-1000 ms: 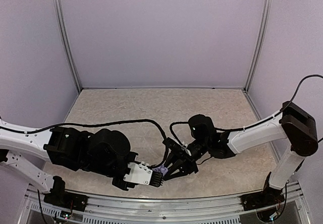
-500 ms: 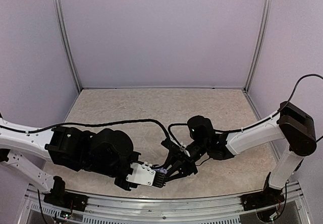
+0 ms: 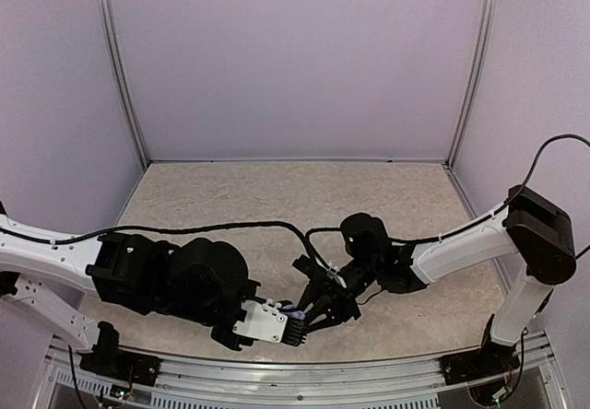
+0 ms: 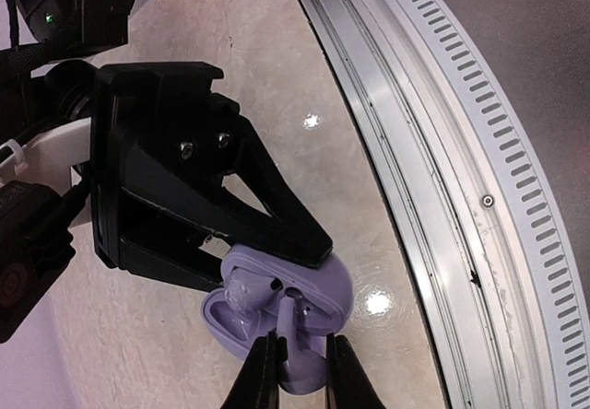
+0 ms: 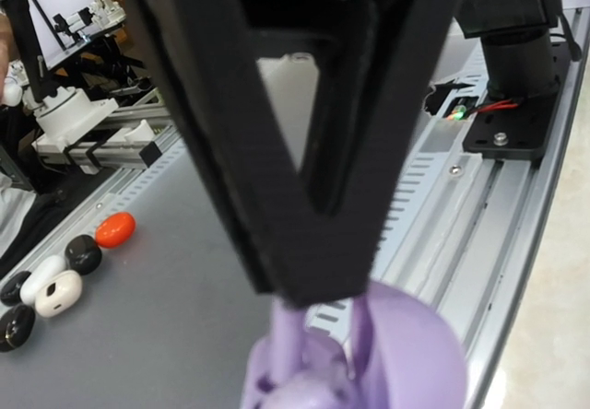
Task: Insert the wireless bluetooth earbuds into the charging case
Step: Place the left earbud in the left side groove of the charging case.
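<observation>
I'm mid-insertion: my right claw (image 4: 267,271) clamps the lavender charging case (image 4: 324,285), my left claw (image 4: 297,377) pinches narrow on what looks like a lavender earbud (image 4: 297,321) at the case's opening, so next I judge a gentle, straight seating push.

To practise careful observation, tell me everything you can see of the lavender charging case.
The glossy pale lavender plastic charging case is small, rounded and smooth. It looks hinged open, with a domed lid beside a hollowed base. It is held in the air above the beige table, close to the front edge and the metal rail. The right pincer is clamped on it, and the black tips of the left pincer pinch what looks like a lavender earbud at its opening. Whether a bud lies inside is unclear.
</observation>
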Robot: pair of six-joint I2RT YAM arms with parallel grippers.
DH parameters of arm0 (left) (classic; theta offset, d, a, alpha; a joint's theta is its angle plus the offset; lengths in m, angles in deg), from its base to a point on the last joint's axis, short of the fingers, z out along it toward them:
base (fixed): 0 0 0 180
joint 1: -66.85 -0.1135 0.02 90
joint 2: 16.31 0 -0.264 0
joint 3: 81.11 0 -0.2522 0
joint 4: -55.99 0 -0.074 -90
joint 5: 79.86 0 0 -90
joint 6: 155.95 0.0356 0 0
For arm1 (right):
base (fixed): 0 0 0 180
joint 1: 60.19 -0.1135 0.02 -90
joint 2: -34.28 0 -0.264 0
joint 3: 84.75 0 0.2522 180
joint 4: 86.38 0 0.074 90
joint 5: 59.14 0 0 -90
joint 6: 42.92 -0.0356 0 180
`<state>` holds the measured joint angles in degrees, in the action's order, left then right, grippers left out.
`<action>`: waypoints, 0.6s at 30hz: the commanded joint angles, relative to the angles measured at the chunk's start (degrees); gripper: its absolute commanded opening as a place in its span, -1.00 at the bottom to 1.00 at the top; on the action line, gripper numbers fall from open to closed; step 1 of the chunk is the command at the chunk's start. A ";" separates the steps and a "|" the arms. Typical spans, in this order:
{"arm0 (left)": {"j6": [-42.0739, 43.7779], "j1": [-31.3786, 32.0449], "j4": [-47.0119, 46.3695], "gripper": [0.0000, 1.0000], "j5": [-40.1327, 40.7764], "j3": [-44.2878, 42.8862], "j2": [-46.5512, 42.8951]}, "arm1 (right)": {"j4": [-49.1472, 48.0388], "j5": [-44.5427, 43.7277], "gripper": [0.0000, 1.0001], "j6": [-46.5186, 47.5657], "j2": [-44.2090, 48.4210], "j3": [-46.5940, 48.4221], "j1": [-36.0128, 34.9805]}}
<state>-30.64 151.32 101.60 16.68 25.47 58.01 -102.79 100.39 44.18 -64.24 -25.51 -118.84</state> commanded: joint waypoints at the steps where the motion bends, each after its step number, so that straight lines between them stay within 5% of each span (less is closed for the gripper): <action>1: 0.94 0.85 -1.18 -0.79 -1.21 -1.97 1.12 | -3.37 1.03 -1.00 -0.68 -0.48 1.22 -0.94; 18: 1.94 1.72 -1.61 -0.72 0.39 -1.69 2.07 | -4.33 1.66 -1.00 -1.06 -0.86 1.43 -1.27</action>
<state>-29.64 152.13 101.34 16.46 24.86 59.09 -104.91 101.25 43.35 -64.44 -25.51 -119.08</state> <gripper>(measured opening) 0.147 0.207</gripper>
